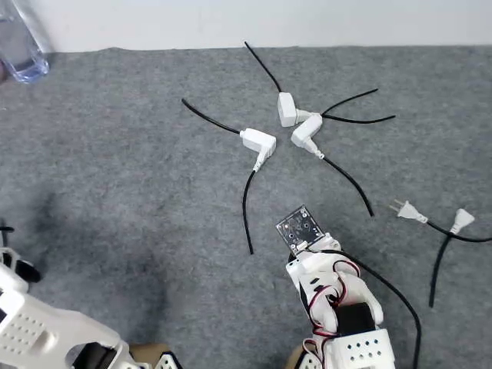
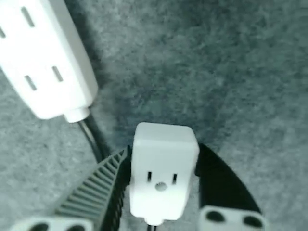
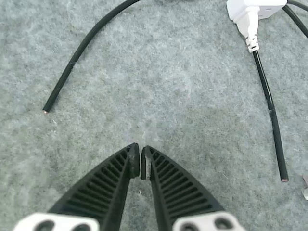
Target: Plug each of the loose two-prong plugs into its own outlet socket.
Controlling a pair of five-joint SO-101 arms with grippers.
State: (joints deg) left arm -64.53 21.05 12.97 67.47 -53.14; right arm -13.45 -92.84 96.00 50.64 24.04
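Left claw: grips white grounded outlet block lengthwise, slots facing camera. Right claw: tips pressed together over grey felt worktop. White two-prong plug: worktop's right side, prongs pointing left.

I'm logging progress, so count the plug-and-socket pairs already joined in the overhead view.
3. The left pair lies mid-table; the far pair and the right pair sit close together just to its right. Others may lie out of frame.

Grey felt table, corded sockets, loose plugs, perhaps a bottle.
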